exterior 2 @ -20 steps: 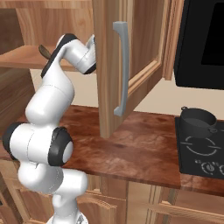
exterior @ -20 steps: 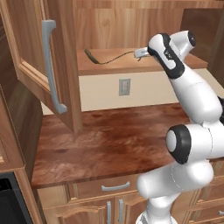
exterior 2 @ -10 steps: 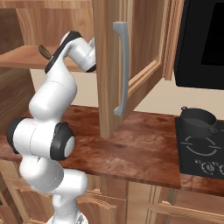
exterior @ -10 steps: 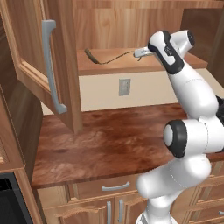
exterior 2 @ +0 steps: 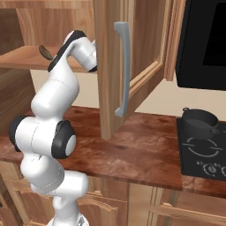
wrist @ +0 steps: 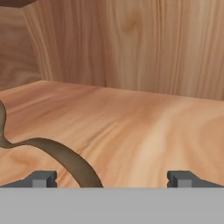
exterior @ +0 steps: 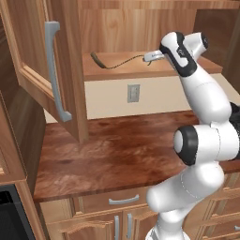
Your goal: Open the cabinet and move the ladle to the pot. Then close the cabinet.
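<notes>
Cabinet (exterior: 51,70) doors stand open. Ladle (exterior: 112,63) lies on the cabinet shelf (exterior: 136,70), bowl end at 9 o'clock, handle running toward 3 o'clock. Claw (exterior: 149,57) is open, jaws wide, at the handle's end. In the hand view the handle (wrist: 65,159) passes between the fingertips (wrist: 43,178), nearer the left one; contact cannot be confirmed. Pot (exterior 2: 199,124) sits on the stove (exterior 2: 201,152), well apart at 3 o'clock of the bench (exterior 2: 141,150).

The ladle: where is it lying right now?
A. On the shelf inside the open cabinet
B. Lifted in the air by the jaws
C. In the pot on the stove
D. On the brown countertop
A. The ladle lies flat on the shelf of the open cabinet, with the gripper at its handle end, jaws spread wide; the pot sits on the stove without it.
</notes>
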